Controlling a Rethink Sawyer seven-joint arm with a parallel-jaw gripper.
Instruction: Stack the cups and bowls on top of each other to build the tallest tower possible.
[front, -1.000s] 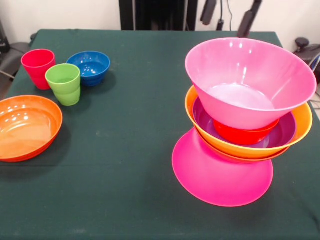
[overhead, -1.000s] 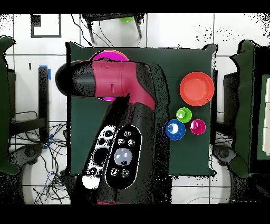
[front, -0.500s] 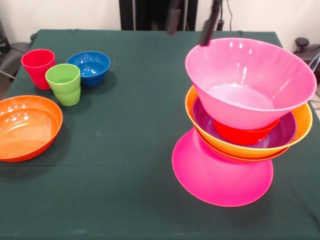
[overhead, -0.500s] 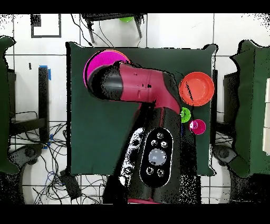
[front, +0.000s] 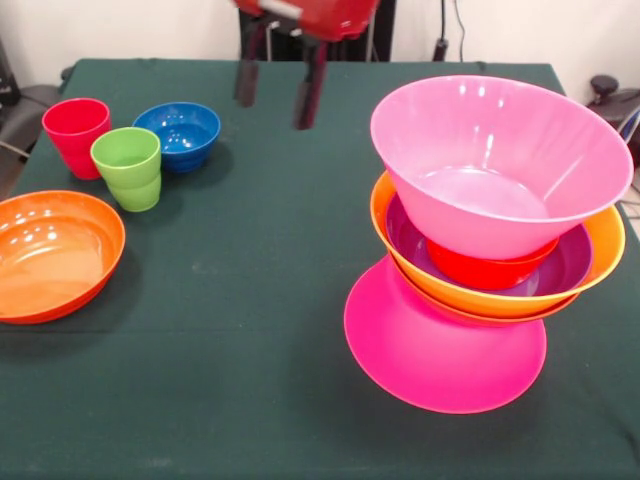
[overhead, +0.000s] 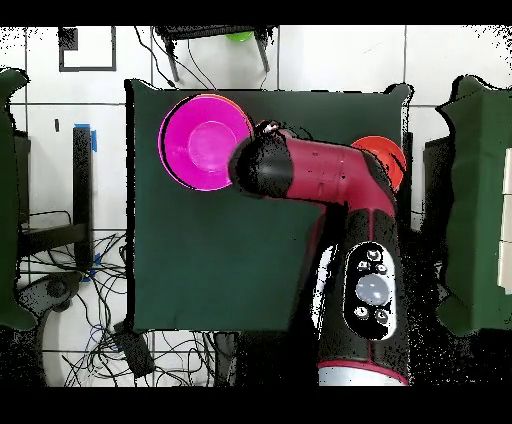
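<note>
Jaws (front: 277, 97) apart, empty, above table (front: 260, 300) mid, tower (front: 490, 250) rt, no legible text.

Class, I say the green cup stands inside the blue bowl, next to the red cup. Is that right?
Not quite. The front view shows the green cup standing on the table beside the blue bowl, not inside it. It is next to the red cup.

Tower (front: 490, 250), right of frame: glossy smooth plastic bowls w/ bright highlights. Cups (front: 100, 150) and blue bowl (front: 180, 132), upper left: smooth plastic, duller sheen. Orange bowl (front: 50, 255), left edge: shiny plastic. Table cover (front: 250, 320): matt dark green cloth, faintly speckled.
</note>
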